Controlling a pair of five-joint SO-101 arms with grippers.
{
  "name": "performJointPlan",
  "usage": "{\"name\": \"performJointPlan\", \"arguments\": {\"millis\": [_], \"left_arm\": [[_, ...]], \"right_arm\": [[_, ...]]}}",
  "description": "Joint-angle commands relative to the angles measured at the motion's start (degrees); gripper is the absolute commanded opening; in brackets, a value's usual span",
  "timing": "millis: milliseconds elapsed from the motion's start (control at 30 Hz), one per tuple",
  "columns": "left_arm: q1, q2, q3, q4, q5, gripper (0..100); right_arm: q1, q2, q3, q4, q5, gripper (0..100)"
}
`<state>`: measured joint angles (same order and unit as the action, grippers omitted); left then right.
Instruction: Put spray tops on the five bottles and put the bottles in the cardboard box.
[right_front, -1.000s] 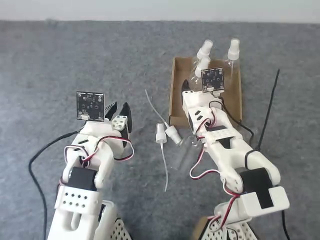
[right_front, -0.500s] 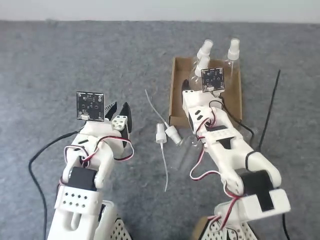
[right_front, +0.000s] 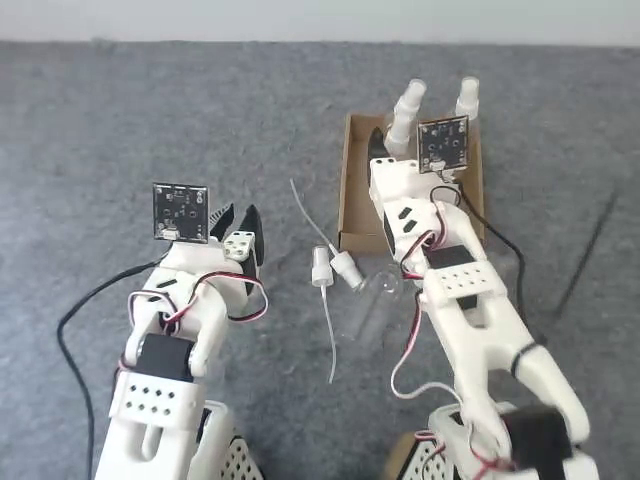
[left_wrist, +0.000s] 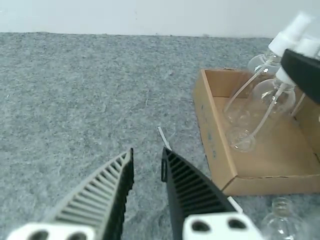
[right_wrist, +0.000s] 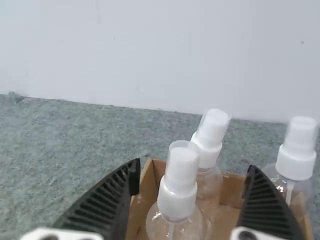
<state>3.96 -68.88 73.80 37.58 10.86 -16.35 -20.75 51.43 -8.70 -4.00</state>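
We see the right gripper (right_wrist: 192, 172) raised higher over the cardboard box (right_front: 347, 190), fingers wide apart around one of three capped bottles (right_wrist: 210, 135) standing inside, the left gripper (left_wrist: 147, 154) idle with fingers slightly apart, and an uncapped bottle (right_front: 368, 315) plus two loose spray tops (right_front: 322, 268) waiting outside.

The high camera hangs over the near side of the tabletop (right_front: 150, 110) and looks down and forward. The two arms (right_front: 170, 340) enter at its near edge, and a strip of white wall (right_front: 300, 18) runs along the far one. The left wrist camera rides just behind the left hand (left_wrist: 147, 155), low over the tabletop, facing forward and across to the cardboard box (left_wrist: 212, 135). The right wrist camera sits behind the right hand (right_wrist: 191, 172), close above the bottles (right_wrist: 179, 185) in the box, aimed almost level at the wall. All three views share the box and its bottles.
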Motion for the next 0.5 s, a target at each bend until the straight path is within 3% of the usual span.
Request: {"name": "performJointPlan", "arguments": {"millis": [0,300,467], "left_arm": [[-0.26,-0.62,-0.31,-1.67,0.44,8],[-0.09,-0.44,-0.31,-1.67,0.44,8],[-0.09,-0.44,-0.22,-1.67,0.44,8]], "right_arm": [[0.40,-11.38,-2.02,6.90,1.14,27.8],[2.51,-31.87,-14.77,53.58,0.88,27.7],[8.57,-36.00,-16.26,66.42,-0.70,27.7]]}}
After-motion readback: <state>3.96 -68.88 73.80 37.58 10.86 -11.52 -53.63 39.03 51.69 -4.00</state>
